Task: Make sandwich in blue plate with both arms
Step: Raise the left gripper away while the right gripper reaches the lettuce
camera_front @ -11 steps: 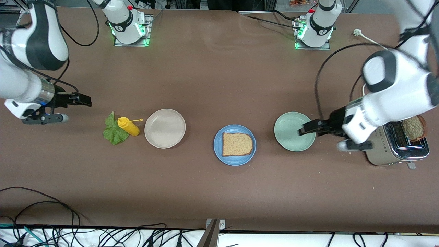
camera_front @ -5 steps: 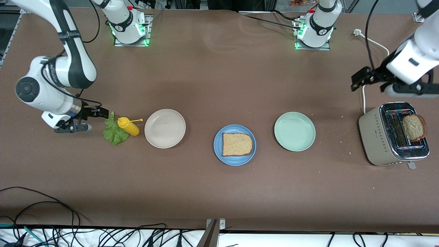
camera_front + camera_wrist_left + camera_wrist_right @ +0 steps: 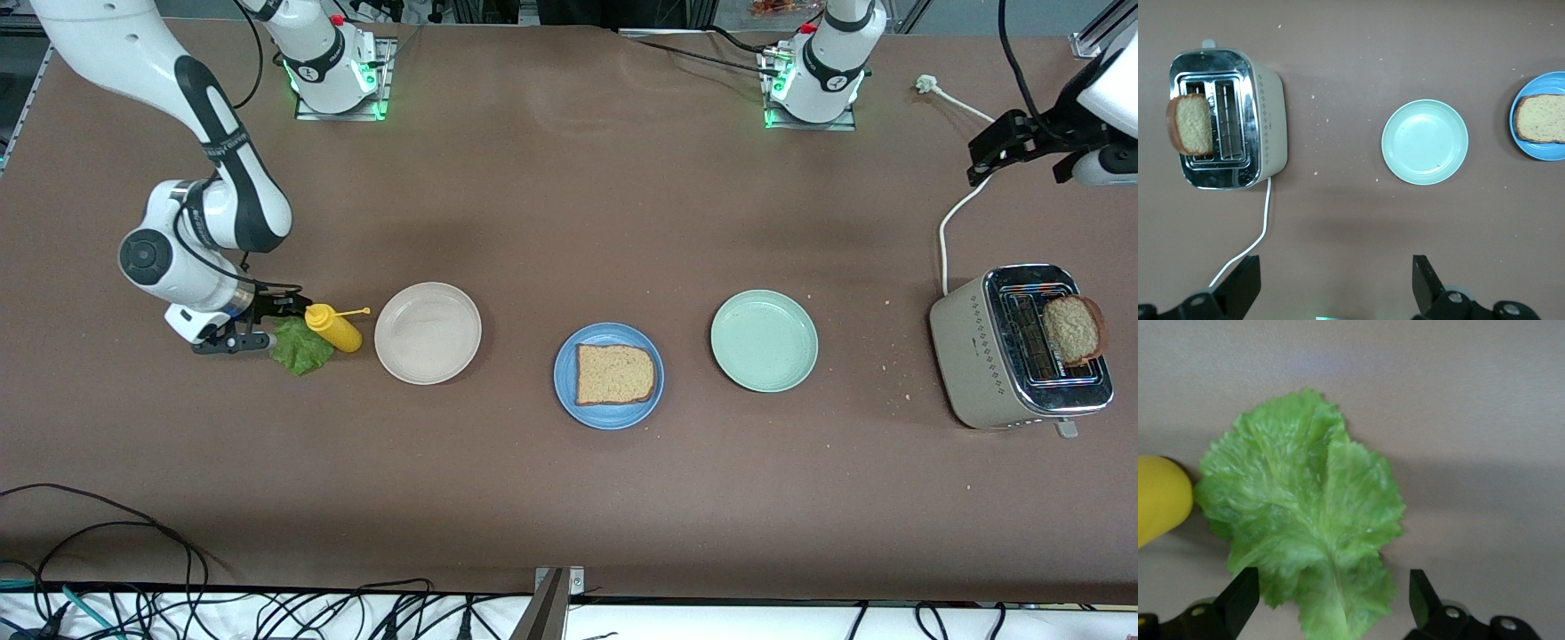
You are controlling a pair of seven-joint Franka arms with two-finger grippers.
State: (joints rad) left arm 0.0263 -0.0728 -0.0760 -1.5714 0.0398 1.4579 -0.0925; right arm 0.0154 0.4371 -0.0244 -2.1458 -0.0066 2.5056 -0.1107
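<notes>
R gripper (image 3: 283,313) spread wide over lettuce (image 3: 300,347); L gripper (image 3: 997,151) parted, aloft.

Right arm low at its end of the surface, left arm raised and waiting.

Right arm (image 3: 209,133) bends down from its base, wrist folded low, right gripper (image 3: 286,307) just above the surface, jaws spread wide with both fingertips (image 3: 1238,590) visible in the right wrist view. Left arm (image 3: 1111,89) sits high toward its end of the surface; left gripper (image 3: 996,147) points down, jaws wide apart, nothing between them.
</notes>
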